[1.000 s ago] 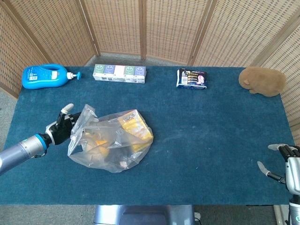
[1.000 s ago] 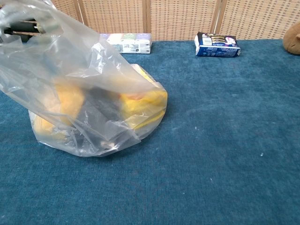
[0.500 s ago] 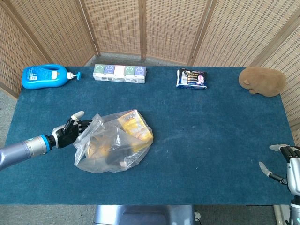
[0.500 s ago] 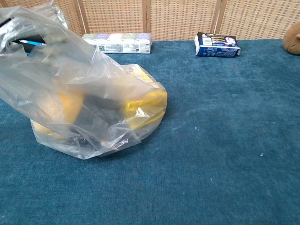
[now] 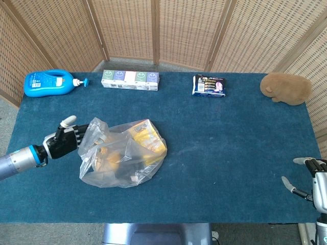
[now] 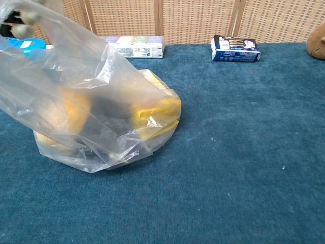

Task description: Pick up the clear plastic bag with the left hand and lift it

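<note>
From the head view, your left robot hand (image 5: 64, 141) grips the left edge of the clear plastic bag (image 5: 122, 153) of yellow items, which rests on the blue table (image 5: 230, 138). Your right robot hand (image 5: 312, 181) hangs empty, fingers apart. In the chest view, the bag's (image 6: 96, 107) bottom sits on the table while its top is drawn up leftward.

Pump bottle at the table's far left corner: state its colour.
Bright blue pump bottle with a white pump, lying on its side; clearest in the head view.
</note>
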You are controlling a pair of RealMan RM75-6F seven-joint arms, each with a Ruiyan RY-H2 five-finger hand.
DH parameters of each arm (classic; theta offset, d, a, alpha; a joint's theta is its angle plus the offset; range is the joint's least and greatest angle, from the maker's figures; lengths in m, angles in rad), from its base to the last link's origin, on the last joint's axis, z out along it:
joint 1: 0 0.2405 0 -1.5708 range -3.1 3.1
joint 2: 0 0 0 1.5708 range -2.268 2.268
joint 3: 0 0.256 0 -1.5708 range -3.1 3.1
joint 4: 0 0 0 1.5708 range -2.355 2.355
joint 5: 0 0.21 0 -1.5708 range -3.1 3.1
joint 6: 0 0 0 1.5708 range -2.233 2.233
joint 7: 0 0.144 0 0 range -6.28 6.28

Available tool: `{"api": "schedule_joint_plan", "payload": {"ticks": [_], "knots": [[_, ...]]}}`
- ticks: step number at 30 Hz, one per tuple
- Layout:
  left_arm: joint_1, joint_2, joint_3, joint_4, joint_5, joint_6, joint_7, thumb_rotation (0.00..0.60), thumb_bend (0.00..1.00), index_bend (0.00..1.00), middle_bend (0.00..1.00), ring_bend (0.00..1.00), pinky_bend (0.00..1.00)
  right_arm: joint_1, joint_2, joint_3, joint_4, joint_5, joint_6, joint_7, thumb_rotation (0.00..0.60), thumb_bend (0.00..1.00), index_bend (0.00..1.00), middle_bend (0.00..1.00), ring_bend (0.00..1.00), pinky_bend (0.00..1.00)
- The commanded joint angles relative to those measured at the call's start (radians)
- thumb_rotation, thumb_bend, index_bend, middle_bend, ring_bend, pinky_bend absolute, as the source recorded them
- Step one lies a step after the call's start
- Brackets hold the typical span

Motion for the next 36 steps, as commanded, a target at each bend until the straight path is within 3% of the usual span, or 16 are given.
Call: {"api": "schedule_joint_plan", "payload": {"ticks": [1, 7, 15, 22, 36], "knots": [[0.016, -0.006, 0.014, 0.009, -0.028, -0.018, -0.027, 0.000, 0.21, 0.24, 0.33, 0.33, 0.33, 0.001, 0.000, 0.000, 0.001, 0.000, -0.001, 0.001, 0.408, 0.27, 0.37, 0.41, 0.40, 0.25], [-0.012, -0.014, 0.039, -0.011, -0.023, -0.101, -0.016, 0.000, 0.21, 0.24, 0.33, 0.33, 0.34, 0.004, -0.001, 0.001, 0.002, 0.002, -0.007, 0.001, 0.408, 0.27, 0.37, 0.41, 0.40, 0.25], [-0.073, -0.042, 0.051, 0.027, 0.025, -0.124, 0.001, 0.000, 0.18, 0.24, 0.33, 0.33, 0.35, 0.000, 0.002, 0.003, 0.002, 0.007, -0.005, 0.002, 0.408, 0.27, 0.37, 0.41, 0.40, 0.25], [-0.147, -0.064, 0.115, 0.072, 0.132, -0.138, -0.006, 0.000, 0.14, 0.24, 0.33, 0.33, 0.36, -0.002, 0.005, 0.003, 0.001, 0.009, -0.003, 0.003, 0.408, 0.27, 0.37, 0.41, 0.40, 0.25], [-0.137, -0.091, 0.090, 0.021, -0.008, -0.114, -0.057, 0.000, 0.13, 0.24, 0.33, 0.33, 0.35, -0.005, 0.005, 0.002, 0.000, 0.002, 0.001, 0.005, 0.406, 0.27, 0.37, 0.41, 0.40, 0.25]]}}
